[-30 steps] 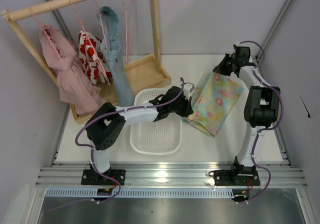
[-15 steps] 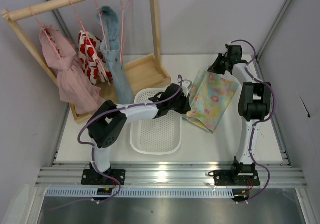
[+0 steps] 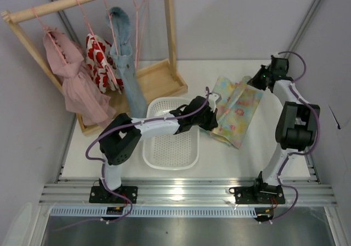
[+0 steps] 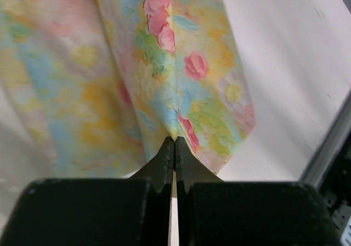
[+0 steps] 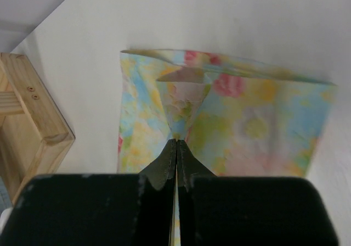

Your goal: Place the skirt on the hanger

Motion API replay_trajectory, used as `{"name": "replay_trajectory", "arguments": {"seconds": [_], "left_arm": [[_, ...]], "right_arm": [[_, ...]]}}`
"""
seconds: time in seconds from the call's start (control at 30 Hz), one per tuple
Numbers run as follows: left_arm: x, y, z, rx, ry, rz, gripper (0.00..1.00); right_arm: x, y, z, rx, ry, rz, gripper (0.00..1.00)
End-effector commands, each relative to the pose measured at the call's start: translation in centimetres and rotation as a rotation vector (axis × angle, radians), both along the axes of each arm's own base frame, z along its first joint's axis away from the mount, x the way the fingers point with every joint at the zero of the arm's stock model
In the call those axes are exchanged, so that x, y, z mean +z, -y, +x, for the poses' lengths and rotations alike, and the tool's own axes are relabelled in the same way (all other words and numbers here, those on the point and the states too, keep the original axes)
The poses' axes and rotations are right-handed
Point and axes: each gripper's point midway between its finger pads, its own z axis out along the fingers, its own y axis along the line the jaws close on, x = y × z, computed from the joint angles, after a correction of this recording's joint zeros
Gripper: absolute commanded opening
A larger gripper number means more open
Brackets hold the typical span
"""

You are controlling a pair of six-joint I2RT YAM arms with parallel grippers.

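Observation:
The skirt (image 3: 237, 110), pale yellow and turquoise with pink flowers, lies on the white table right of centre, with a ridge pulled up along it. My left gripper (image 3: 213, 118) is shut on a fold at its near-left edge; in the left wrist view the closed tips (image 4: 174, 140) pinch the skirt (image 4: 164, 70). My right gripper (image 3: 254, 83) is shut on a fold near the middle of the far edge; the right wrist view shows the skirt (image 5: 247, 125) pinched at the tips (image 5: 176, 142). An empty pink wire hanger (image 3: 139, 37) hangs at the right end of the rack.
A white perforated basket (image 3: 170, 144) sits under my left forearm. The wooden rack with a tray base (image 3: 159, 81) stands at the back left, holding a pink garment (image 3: 71, 81), a red-and-white one (image 3: 101, 59) and a denim one (image 3: 126, 76). Its corner shows in the right wrist view (image 5: 33, 125).
My right gripper has swung right and slightly nearer, still holding the skirt's far edge. My left gripper has shifted a little right. The skirt is drawn narrower, with a raised fold.

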Motion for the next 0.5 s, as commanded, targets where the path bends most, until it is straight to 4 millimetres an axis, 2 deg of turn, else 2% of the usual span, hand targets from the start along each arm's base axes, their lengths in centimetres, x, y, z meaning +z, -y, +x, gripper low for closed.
{"name": "replay_trajectory", "arguments": {"seconds": [0.0,0.03,0.1,0.13,0.17,0.23,0.27,0.33,0.37,0.47], "left_arm": [[2.0,2.6,-2.6,-0.088,0.023,-0.027,0.0],[2.0,2.9,-3.2,-0.1,0.024,-0.022,0.0],[2.9,4.0,-4.4,-0.133,0.045,-0.035,0.0],[3.3,4.3,-4.8,-0.143,0.049,-0.042,0.0],[3.4,4.8,-5.8,-0.164,0.05,-0.044,0.0],[4.2,5.3,-6.6,-0.185,0.066,-0.055,0.0],[4.5,5.7,-7.6,-0.207,0.071,-0.058,0.0],[4.8,5.7,-8.8,-0.229,0.079,-0.043,0.0],[5.2,6.1,-9.9,-0.253,0.085,-0.046,0.0],[6.2,6.5,-12.2,-0.297,0.103,-0.058,0.0]], "right_arm": [[4.5,3.9,-1.3,-0.104,0.128,-0.042,0.0],[5.1,5.2,-2.9,-0.14,0.13,-0.043,0.0],[5.8,6.5,-4.6,-0.179,0.129,-0.052,0.0],[7.6,7.6,-5.9,-0.21,0.16,-0.062,0.0],[7.1,8.3,-7.1,-0.242,0.141,-0.074,0.0],[7.8,9.9,-9.1,-0.298,0.133,-0.097,0.0],[9.2,10.3,-10.4,-0.318,0.158,-0.113,0.0],[10.1,11.2,-12.3,-0.358,0.154,-0.129,0.0],[11.5,12.1,-13.6,-0.39,0.183,-0.141,0.0],[13.4,13.4,-16.4,-0.447,0.214,-0.155,0.0]]}}
